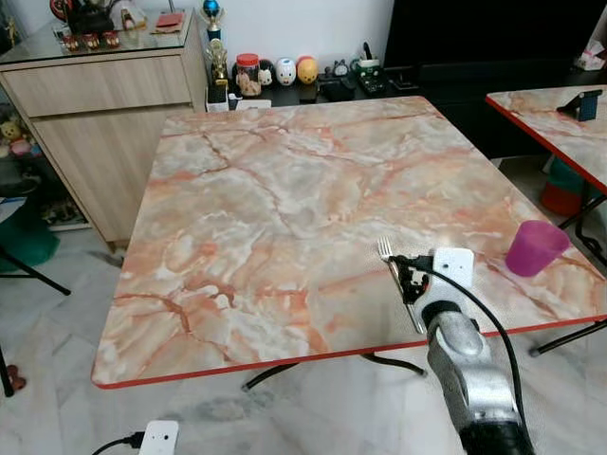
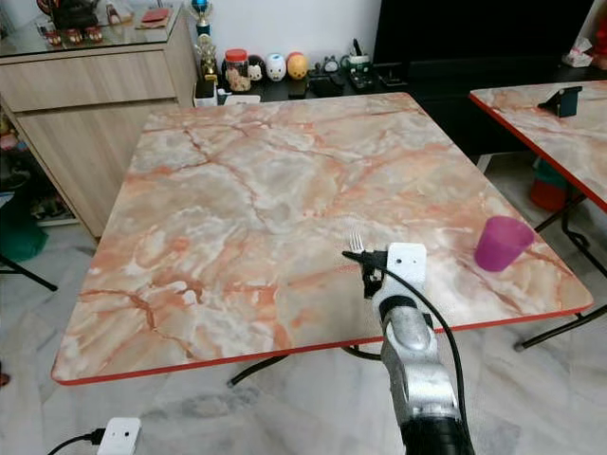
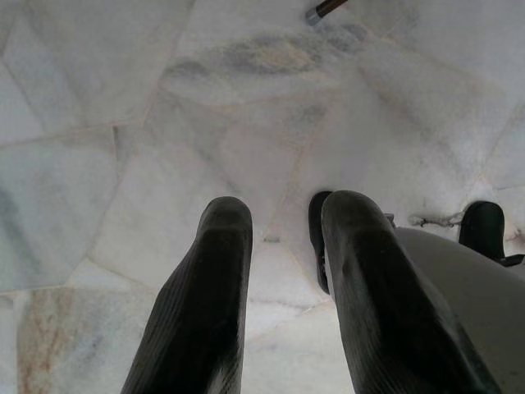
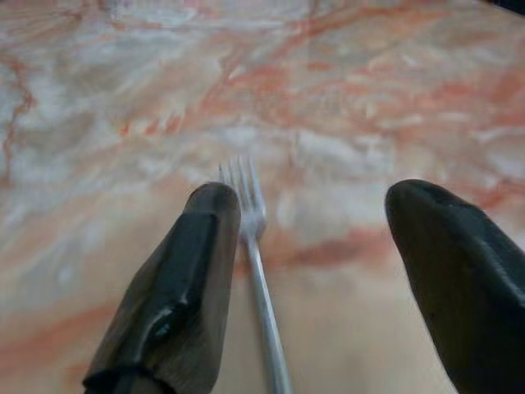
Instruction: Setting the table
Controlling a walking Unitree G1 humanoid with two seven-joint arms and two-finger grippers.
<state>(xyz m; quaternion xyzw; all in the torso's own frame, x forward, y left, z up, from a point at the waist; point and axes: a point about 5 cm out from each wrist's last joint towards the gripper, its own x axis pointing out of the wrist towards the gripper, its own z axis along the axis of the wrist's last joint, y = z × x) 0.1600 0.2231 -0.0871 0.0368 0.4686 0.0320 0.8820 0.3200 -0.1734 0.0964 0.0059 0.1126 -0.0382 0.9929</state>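
Right gripper [image 4: 312, 271] wide apart over the table [image 1: 285, 218], fork [image 4: 254, 271] handle apparently cut off below.

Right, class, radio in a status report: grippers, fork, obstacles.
Right gripper open over the table, fork lying between its fingers. Left gripper idle above floor. Purple cup to the right, apart.

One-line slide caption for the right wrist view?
Right gripper open above the marble-patterned table, a fork lying between its fingers, close beside one.
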